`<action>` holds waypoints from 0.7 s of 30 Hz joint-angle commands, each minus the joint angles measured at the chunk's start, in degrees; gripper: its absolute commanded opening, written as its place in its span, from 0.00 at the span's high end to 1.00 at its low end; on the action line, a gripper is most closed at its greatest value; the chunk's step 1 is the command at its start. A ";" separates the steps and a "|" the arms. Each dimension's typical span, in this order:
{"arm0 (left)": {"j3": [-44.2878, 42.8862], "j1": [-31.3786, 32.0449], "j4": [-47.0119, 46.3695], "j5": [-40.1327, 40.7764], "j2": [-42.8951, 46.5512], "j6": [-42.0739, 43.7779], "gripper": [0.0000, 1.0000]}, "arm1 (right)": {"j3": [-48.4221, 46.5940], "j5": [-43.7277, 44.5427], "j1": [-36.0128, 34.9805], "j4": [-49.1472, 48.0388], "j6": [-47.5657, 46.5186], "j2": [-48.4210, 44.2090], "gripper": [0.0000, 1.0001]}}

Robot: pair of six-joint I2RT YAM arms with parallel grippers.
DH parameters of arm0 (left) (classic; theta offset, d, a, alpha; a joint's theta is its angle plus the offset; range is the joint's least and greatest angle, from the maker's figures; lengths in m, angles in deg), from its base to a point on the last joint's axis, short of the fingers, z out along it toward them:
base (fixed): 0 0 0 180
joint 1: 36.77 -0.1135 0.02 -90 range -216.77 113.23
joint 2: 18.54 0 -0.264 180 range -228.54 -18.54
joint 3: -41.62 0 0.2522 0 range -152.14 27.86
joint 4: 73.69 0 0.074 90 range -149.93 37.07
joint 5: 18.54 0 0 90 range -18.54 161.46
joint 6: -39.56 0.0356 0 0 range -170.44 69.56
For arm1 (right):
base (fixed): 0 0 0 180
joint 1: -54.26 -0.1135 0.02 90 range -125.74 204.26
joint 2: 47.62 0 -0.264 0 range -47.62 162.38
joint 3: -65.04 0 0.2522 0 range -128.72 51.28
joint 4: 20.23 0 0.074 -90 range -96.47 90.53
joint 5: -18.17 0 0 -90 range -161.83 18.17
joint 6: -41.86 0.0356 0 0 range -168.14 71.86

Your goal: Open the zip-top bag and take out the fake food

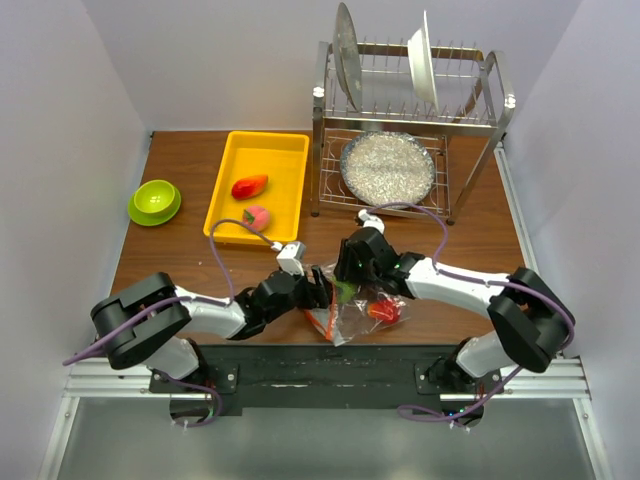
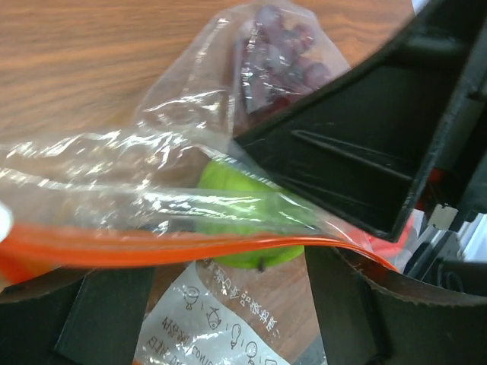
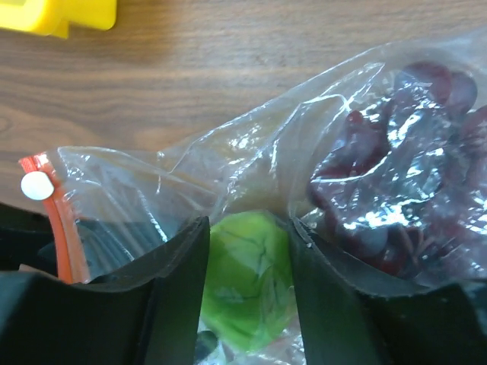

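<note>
Left gripper (image 2: 217, 293) stands with its 2 fingers spread wide. The orange-red zip strip (image 2: 152, 247) of the clear crinkly plastic zip-top bag (image 1: 352, 318) lies across the gap, and neither pad pinches it. The right gripper (image 3: 249, 293) meets the bag from the opposite side. Its 2 black fingers are set at a middling gap and straddle the round green toy fruit (image 2: 228, 186), which fills the space between them. Whether they actually squeeze it cannot be told.

The bag rests on the brown wooden table (image 1: 180, 250) at the near edge, between both arms. A dark purple plastic grape bunch (image 3: 403, 167) and a red toy tomato (image 1: 385, 312) are also inside.

Well apart, at the far left, the yellow plastic tray (image 1: 290, 150) holds an orange-red elongated toy piece (image 1: 249, 186) and a pink toy peach (image 1: 257, 216).
</note>
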 commanded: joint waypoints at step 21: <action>-17.63 8.52 20.89 14.26 -7.88 9.35 0.18 | 7.34 -3.37 -1.05 1.20 3.16 -7.73 0.80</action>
